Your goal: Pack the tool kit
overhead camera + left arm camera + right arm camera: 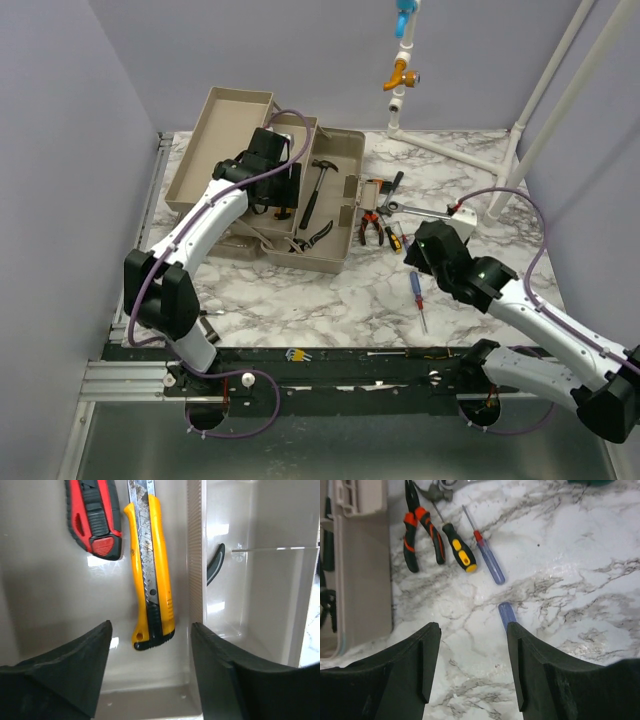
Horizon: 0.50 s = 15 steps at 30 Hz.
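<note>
The marbled white-grey surface (pixel 330 300) is carrying it all, with a white plastic pipe frame (pixel 470 152) standing at its back. The big open beige plastic toolbox (pixel 310 262) is sitting back left, and the left arm (pixel 215 215) is reaching over its trays, blocking part of them. The left gripper (pixel 151 625) is hanging released above a tray floor. A black-handled hammer (pixel 318 185) is lying in the box bottom. A yellow snap-blade knife (pixel 150 555) is lying a little way off the tray's ribbed wall, with a red-and-black knife (pixel 95 517) beside it. The right gripper (pixel 473 627) is hovering spread, gripping nothing, over the surface right of the box. A blue screwdriver handle (pixel 506 615) is peeking out by one finger, and orange-and-black pliers (pixel 432 535) are lying beyond.
</note>
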### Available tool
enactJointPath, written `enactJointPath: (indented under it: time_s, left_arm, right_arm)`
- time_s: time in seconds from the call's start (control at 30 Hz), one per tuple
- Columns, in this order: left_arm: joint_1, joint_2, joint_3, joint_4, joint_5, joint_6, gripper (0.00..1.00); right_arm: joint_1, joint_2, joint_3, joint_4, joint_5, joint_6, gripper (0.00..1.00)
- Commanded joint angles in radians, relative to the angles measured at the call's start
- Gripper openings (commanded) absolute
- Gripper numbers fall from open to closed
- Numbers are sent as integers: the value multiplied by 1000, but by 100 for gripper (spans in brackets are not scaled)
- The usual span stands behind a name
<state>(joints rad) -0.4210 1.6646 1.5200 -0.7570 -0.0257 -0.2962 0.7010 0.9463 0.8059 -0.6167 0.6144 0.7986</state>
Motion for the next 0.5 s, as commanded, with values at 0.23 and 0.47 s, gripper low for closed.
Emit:
enactJointPath:
  time_s: [0.23, 0.47]
  left_arm:
    - [-147, -257, -81, 97, -16, -19, 94]
    - [-221, -399, -179, 114, 25, -67, 95]
  right_arm:
    - [2, 168, -112, 6, -153, 47, 62]
    - [1, 236, -96, 3, -109, 60, 62]
